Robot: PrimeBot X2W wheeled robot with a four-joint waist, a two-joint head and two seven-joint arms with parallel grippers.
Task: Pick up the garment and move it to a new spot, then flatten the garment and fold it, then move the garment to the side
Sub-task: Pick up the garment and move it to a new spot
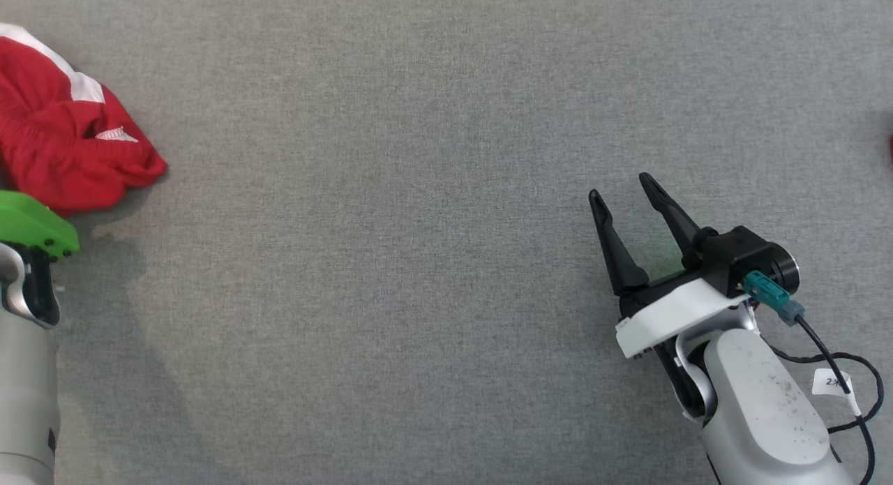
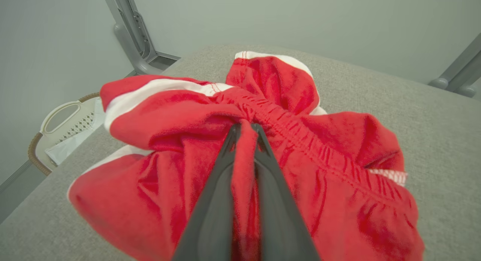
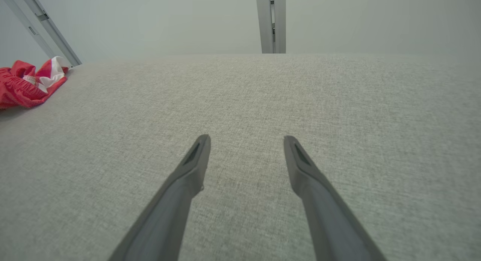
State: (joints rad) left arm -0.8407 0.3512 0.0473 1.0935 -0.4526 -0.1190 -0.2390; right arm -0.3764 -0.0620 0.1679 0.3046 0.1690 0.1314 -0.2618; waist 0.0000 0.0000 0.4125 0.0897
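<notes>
Garment (image 1: 66,132) lies bunched at the far left edge of the counter (image 1: 432,157), heaped rather than spread: soft red knit cloth with white stripes, crumpled into deep folds. Your left gripper (image 2: 246,127) has its fingers (image 2: 221,167) drawn in tight on a raised ridge of red cloth just beside the gathered elastic waistband (image 2: 300,144), and the fold stands pinched between them. Gripping near that thicker, ribbed band looks sensible, since a thin single layer would likely slip when you lift. The cloth is limp and will probably hang and drag, so expect the rest to trail.

Your right gripper (image 1: 621,186) hovers low over bare counter, well apart from the heap, fingers spread wide and holding nothing. I'd judge it is parked there to leave the middle free as the new spot. The counter's grey woven covering looks slightly rough, so cloth may cling when smoothed. A pale basket (image 2: 64,129) sits beyond the counter's edge, below it.
</notes>
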